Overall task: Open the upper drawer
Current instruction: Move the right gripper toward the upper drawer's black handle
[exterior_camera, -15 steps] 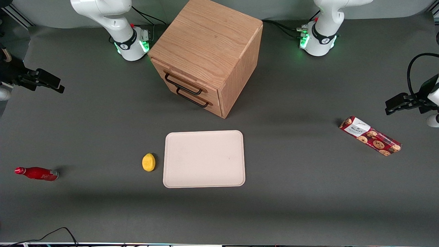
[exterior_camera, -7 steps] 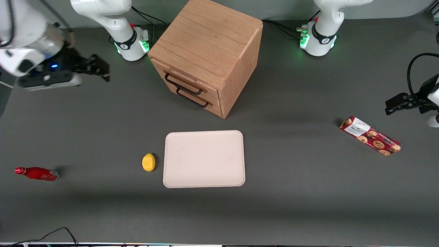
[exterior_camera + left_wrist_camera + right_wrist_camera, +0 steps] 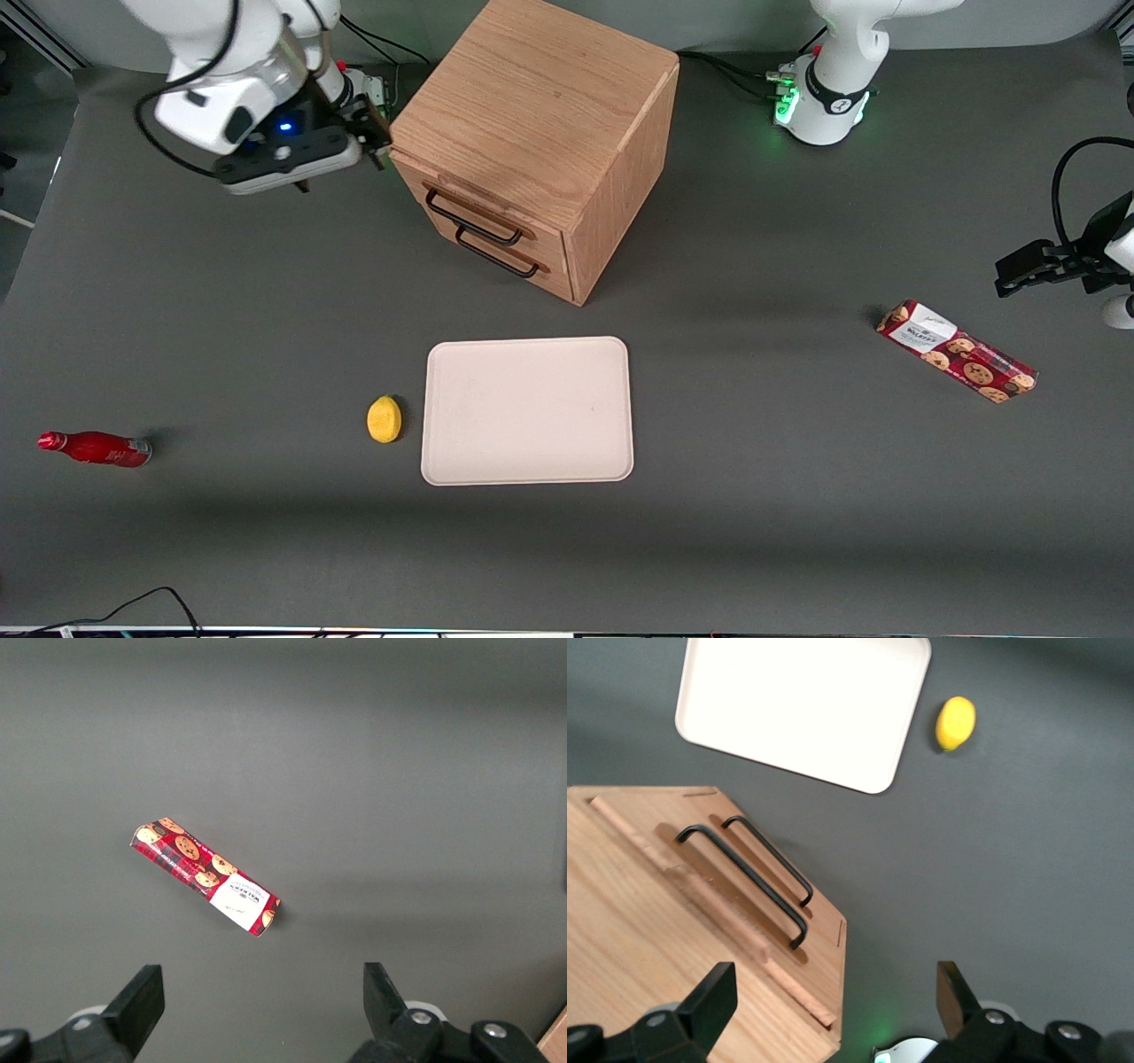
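gripper (image 3: pixel 372 142) beside cabinet (image 3: pixel 532 106), drawer fronts unobstructed

The gripper (image 3: pixel 376 146) hangs above the table, fingers (image 3: pixel 713 999) spread apart.

Oak cabinet (image 3: pixel 540 133) on the counter (image 3: pixel 266 310), upper drawer (image 3: pixel 474 213) closed. Gripper (image 3: pixel 376 133) hovers beside the cabinet's top corner. Tray (image 3: pixel 528 410), lemon (image 3: pixel 384 419), red bottle (image 3: pixel 96 448) and biscuit packet (image 3: pixel 957 351) lie nearer the camera.

Cream tray (image 3: pixel 528 410) is lying beside lemon (image 3: pixel 384 419); red bottle (image 3: pixel 94 448) and cookie box (image 3: pixel 956 351) are lying at separate table ends.
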Robot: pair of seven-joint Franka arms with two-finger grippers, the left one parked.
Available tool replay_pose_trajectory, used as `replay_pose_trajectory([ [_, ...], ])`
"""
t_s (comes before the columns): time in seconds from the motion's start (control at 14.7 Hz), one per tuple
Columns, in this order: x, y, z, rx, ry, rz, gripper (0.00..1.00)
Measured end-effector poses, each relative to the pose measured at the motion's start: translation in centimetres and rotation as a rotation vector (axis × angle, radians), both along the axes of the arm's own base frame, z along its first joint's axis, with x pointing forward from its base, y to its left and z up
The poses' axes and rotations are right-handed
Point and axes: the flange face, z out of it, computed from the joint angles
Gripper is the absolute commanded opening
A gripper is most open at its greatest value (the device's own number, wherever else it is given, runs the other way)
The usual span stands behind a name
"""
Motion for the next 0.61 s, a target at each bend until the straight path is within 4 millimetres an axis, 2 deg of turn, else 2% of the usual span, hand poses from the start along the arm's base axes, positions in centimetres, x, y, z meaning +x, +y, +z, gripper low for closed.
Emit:
replay_pose_trajectory([
  [0.27,-0.8,3.2,-2.0,0.004,0.043,0.122,1.0],
  [0.48,-1.2,4.9,-3.1,0.11,0.112,0.4,1.0],
  [0.54,-0.9,4.9,-3.6,0.17,0.137,0.513,1.0],
  [0.61,0.0,4.7,-4.9,0.242,0.17,0.673,1.0],
])
